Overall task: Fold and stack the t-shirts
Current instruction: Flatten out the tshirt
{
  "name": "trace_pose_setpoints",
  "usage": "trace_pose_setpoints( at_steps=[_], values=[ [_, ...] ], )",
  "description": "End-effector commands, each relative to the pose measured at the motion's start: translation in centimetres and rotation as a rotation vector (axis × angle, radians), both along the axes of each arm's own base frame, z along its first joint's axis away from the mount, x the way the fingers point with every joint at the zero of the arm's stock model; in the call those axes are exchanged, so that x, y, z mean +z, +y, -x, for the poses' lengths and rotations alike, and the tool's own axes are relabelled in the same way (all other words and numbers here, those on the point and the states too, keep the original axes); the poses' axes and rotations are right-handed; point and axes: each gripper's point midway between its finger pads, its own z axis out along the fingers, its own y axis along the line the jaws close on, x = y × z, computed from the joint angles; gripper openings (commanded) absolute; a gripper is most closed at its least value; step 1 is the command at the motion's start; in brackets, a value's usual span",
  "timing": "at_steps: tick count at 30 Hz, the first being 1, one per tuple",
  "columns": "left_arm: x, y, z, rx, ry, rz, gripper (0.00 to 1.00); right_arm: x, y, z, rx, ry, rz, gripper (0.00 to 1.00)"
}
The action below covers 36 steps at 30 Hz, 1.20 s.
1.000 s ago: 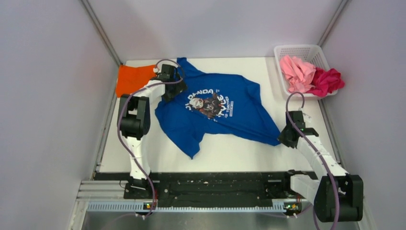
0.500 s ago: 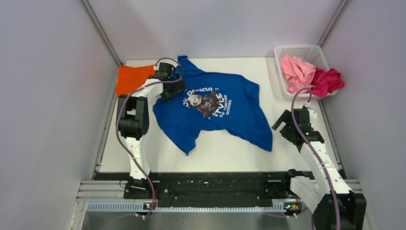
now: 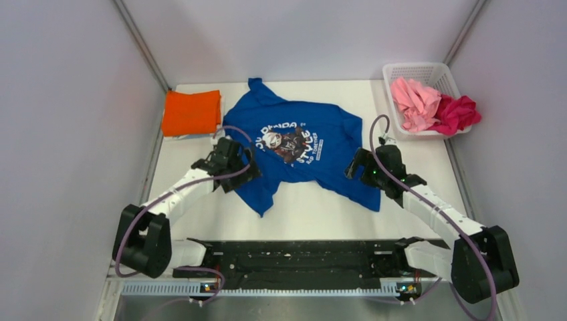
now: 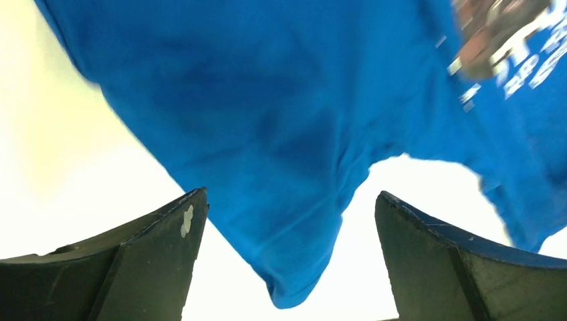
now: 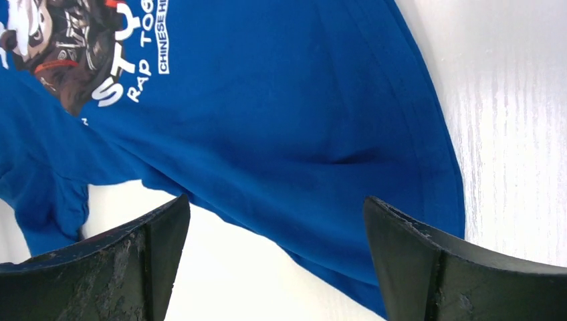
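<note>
The royal blue t-shirt point(image 3: 294, 144) lies spread print-up in the middle of the table, with rumpled edges. An orange t-shirt point(image 3: 192, 112) sits folded at the far left. A light pink t-shirt point(image 3: 414, 101) and a magenta one point(image 3: 457, 112) are bunched in the basket. My left gripper point(image 3: 246, 175) hovers open over the blue shirt's near-left edge; a pointed fold of blue cloth point(image 4: 267, 100) shows between its jaws point(image 4: 289, 207), ungripped. My right gripper point(image 3: 353, 167) hangs open above the shirt's right hem point(image 5: 281, 100), its jaws point(image 5: 275, 207) apart and holding nothing.
A white lattice basket point(image 3: 418, 67) stands at the back right corner. Grey walls enclose the table on three sides. A black rail point(image 3: 301, 257) runs along the near edge between the arm bases.
My right gripper let go of the blue shirt's near-right corner and swung left over the hem. The left arm pulled back from beside the orange shirt to the blue shirt's near-left edge.
</note>
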Motion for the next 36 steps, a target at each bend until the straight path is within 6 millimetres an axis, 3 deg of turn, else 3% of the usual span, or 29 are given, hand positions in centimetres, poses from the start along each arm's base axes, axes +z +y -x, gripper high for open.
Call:
trace_pose_setpoints(
  at_steps=[1, 7, 11, 15, 21, 25, 28, 32, 36],
  values=[
    [-2.8, -1.2, 3.7, -0.007, 0.057, 0.071, 0.99, 0.3, 0.7, -0.9, 0.014, -0.043, -0.026, 0.99],
    [-2.4, -3.3, 1.1, -0.027, -0.017, 0.158, 0.99, -1.1, 0.7, -0.4, 0.009, -0.021, -0.026, 0.99],
    [-3.6, -3.5, 0.5, -0.026, 0.015, 0.140, 0.99, -2.6, 0.9, 0.0, 0.014, 0.025, -0.039, 0.99],
    [-5.4, -1.8, 1.2, 0.013, 0.082, 0.045, 0.99, -4.1, 1.2, 0.3, 0.019, 0.070, -0.039, 0.99],
    [-6.6, 4.7, 2.8, 0.182, 0.158, -0.245, 0.99, -5.6, 0.7, 0.5, 0.002, 0.124, -0.010, 0.99],
    [-6.3, 7.9, 2.6, 0.272, 0.176, -0.303, 0.99, -6.1, 0.4, 0.9, -0.006, 0.147, 0.006, 0.99],
    [-5.8, 8.9, 1.6, 0.296, 0.163, -0.282, 0.99, -6.1, -0.1, 0.8, -0.024, 0.144, 0.030, 0.99],
    [-3.4, 10.2, -0.1, 0.322, 0.114, -0.304, 0.99, -5.9, -0.3, 0.8, -0.026, 0.137, 0.037, 0.99],
    [-1.7, 8.1, -0.6, 0.239, 0.062, -0.202, 0.99, -5.7, -0.1, 0.7, -0.018, 0.128, 0.030, 0.99]
  ],
)
